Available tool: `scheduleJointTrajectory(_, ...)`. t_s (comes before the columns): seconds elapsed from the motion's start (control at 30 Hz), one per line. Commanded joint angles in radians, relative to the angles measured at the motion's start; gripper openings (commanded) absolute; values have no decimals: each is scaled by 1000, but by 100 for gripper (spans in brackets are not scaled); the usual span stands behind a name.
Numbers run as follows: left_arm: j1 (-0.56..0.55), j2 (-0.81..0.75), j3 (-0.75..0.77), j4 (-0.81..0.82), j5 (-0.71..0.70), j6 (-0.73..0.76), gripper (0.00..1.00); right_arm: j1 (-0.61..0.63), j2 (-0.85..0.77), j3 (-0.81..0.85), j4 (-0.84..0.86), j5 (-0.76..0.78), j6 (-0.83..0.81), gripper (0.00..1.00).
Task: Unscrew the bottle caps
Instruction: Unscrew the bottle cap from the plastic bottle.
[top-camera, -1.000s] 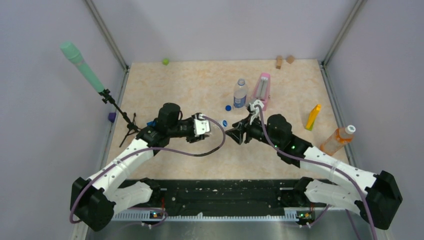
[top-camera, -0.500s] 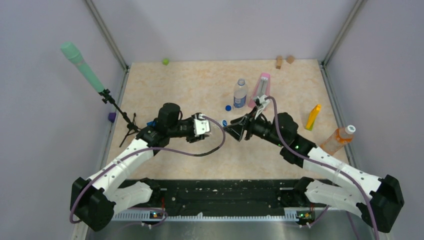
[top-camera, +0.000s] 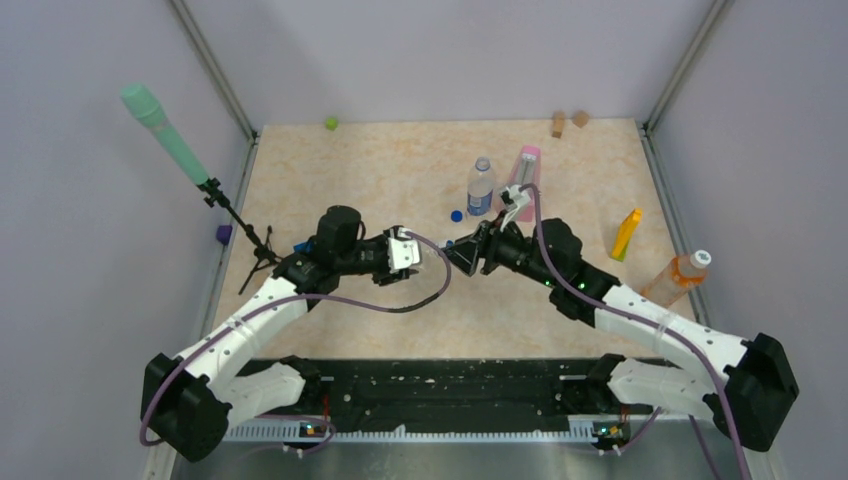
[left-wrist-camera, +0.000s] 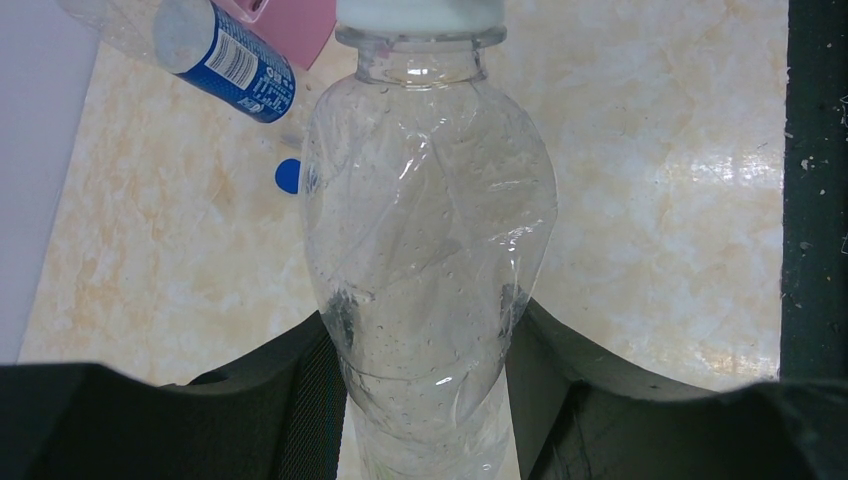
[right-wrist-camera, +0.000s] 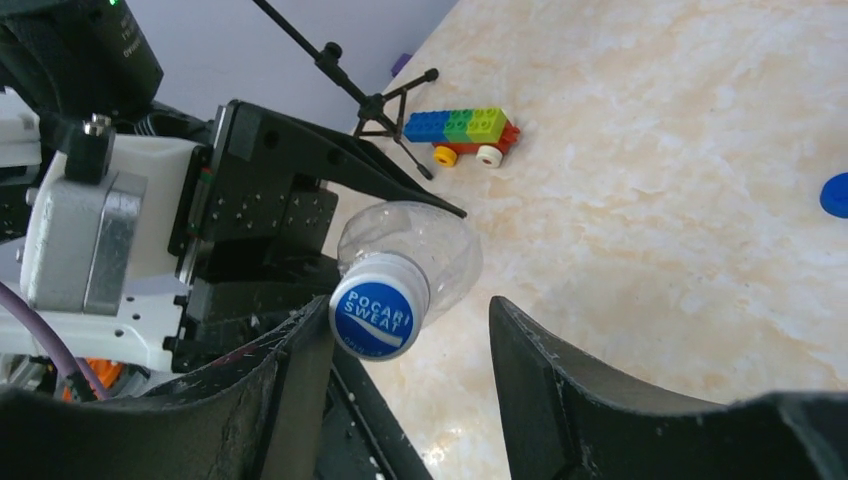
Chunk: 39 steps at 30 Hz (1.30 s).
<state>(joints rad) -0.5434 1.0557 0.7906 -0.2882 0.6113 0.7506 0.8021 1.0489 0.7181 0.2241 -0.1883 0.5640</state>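
Observation:
My left gripper (left-wrist-camera: 425, 400) is shut on the body of the plain clear bottle (left-wrist-camera: 425, 230) and holds it lying level above the table. The bottle's white cap (left-wrist-camera: 420, 12) points at the right arm. In the right wrist view that cap (right-wrist-camera: 378, 305), with a blue printed top, sits between the fingers of my open right gripper (right-wrist-camera: 408, 320). It lies against the left finger, with a gap to the right one. In the top view the two grippers (top-camera: 418, 250) (top-camera: 455, 252) meet at mid table. A loose dark blue cap (top-camera: 456, 214) lies by the short blue-label bottle (top-camera: 481, 187). The orange bottle (top-camera: 676, 279) leans at the right with its white cap (top-camera: 701, 258) on.
A pink metronome (top-camera: 524, 180) stands right behind the right gripper. A yellow object (top-camera: 627, 233) is at the right, and a microphone stand (top-camera: 235, 215) with a toy brick car (right-wrist-camera: 462, 135) at the left. A green cube (top-camera: 330, 124) and wooden blocks (top-camera: 568, 121) sit at the back edge.
My right gripper has moved left toward the held bottle and its jaws have widened, so the cap now sits between its fingers. The left arm and bottle have not moved.

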Motion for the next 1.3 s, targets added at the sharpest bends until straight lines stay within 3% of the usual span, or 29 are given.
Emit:
scheduleJointTrajectory(0.0,-3,-7,6,35,5,3,0,-6,-61,-31,-18,37,-51,55)
scheduleJointTrajectory(0.23,-3,-9,3,34,4,3,0,-22,-77,-37,-104,80,-114,55)
scheduleJointTrajectory(0.63,-3,-1,6,36,3,4,0,-26,-102,-59,-129,13,-141,54)
scheduleJointTrajectory(0.87,-2,-2,5,30,-8,5,0,-26,-147,-8,-53,-113,-33,61)
scheduleJointTrajectory(1.07,-1,0,1,38,-1,0,0,-25,-83,13,-31,-14,74,64)
scheduleJointTrajectory(1.27,-2,3,2,38,3,-1,0,-26,-22,23,40,-23,105,64)
